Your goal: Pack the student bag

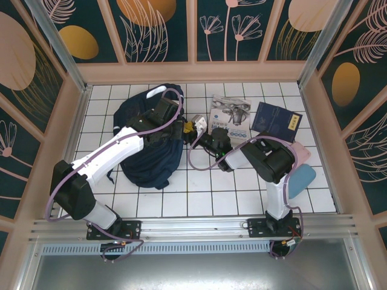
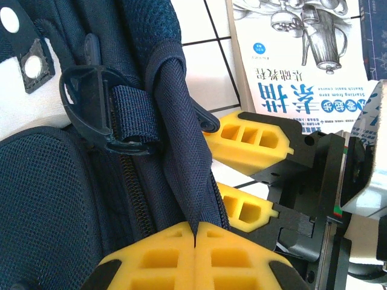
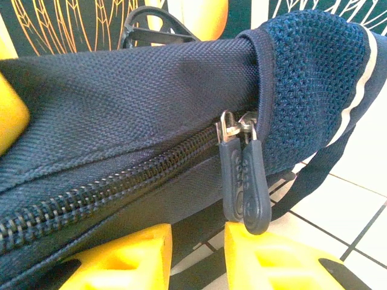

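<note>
Showing one student bag [image 1: 151,166], two zipper pulls [image 3: 242,181], one sketching book [image 1: 233,112].

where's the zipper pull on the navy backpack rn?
Right wrist view, right of centre: the paired dark rubber zipper pulls hang off the navy fabric backpack, just above the yellow fingers of the right tool.

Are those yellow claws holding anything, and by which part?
Left gripper pinches the bag by a fabric fold beside its zipper. Right gripper, open below the zipper pulls, holds nothing.
</note>
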Controlling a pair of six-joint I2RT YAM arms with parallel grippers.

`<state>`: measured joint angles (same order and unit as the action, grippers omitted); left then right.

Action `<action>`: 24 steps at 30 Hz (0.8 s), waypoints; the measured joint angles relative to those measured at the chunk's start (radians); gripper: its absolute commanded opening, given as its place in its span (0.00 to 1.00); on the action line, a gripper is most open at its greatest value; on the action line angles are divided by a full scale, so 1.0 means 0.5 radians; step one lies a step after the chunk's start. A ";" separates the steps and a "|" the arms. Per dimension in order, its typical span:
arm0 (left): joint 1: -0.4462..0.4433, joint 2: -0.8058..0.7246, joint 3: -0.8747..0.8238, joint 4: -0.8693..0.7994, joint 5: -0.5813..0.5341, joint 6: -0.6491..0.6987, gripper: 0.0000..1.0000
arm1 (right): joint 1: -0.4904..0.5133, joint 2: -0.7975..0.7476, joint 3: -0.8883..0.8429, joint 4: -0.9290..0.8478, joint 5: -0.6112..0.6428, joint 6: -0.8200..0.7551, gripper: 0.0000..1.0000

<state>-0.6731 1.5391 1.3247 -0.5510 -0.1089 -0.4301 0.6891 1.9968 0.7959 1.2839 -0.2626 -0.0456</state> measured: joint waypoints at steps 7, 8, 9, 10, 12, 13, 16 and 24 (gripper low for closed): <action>0.000 -0.002 0.000 -0.001 -0.003 0.000 0.00 | 0.000 0.002 0.000 0.027 0.026 0.005 0.24; 0.000 -0.004 0.000 -0.001 -0.006 0.000 0.00 | 0.000 0.002 0.000 0.036 0.048 0.005 0.24; 0.000 -0.005 0.000 -0.001 -0.007 0.000 0.00 | 0.000 0.002 0.000 0.044 0.071 0.007 0.24; 0.000 -0.005 0.000 -0.001 -0.007 0.000 0.00 | 0.000 0.002 0.000 0.047 0.092 0.011 0.24; 0.000 -0.006 0.000 -0.001 -0.008 0.000 0.00 | 0.000 0.002 0.000 0.060 0.140 0.015 0.25; 0.000 -0.006 0.000 -0.001 -0.008 0.000 0.00 | 0.000 0.002 0.000 0.065 0.161 0.020 0.26; 0.000 -0.006 0.000 -0.001 -0.008 0.000 0.00 | 0.000 0.002 0.000 0.079 0.211 0.040 0.26; 0.000 -0.006 0.000 -0.001 -0.008 0.000 0.00 | 0.000 0.005 0.000 0.096 0.297 0.066 0.27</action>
<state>-0.6731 1.5360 1.3247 -0.5514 -0.1127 -0.4301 0.6891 1.9991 0.7959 1.3319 -0.1143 -0.0128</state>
